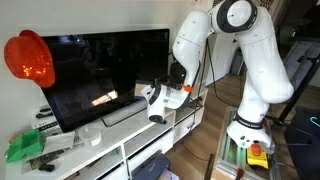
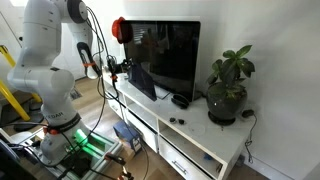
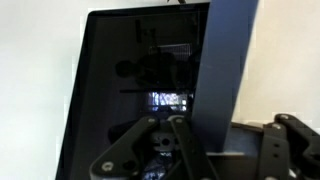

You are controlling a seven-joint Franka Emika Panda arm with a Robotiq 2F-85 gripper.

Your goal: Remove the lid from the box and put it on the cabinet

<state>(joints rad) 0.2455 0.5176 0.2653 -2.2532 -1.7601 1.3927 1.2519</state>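
The lid (image 2: pixel 143 82) is a dark grey panel, tilted up on edge in front of the TV. In the wrist view it (image 3: pixel 226 60) stands upright between my fingers. My gripper (image 2: pixel 117 68) is shut on its near edge; it also shows in an exterior view (image 1: pixel 160 100) and in the wrist view (image 3: pixel 215 150). The grey box (image 1: pixel 122 112) is on the floor in front of the long white cabinet, below the gripper. The cabinet top also shows in an exterior view (image 2: pixel 205 140).
A large black TV (image 1: pixel 100 70) stands on the cabinet right behind the lid, with a red hat (image 1: pixel 28 58) on its corner. A green container (image 1: pixel 25 148) sits at one end and a potted plant (image 2: pixel 228 85) at the other. Small dark items lie near the plant.
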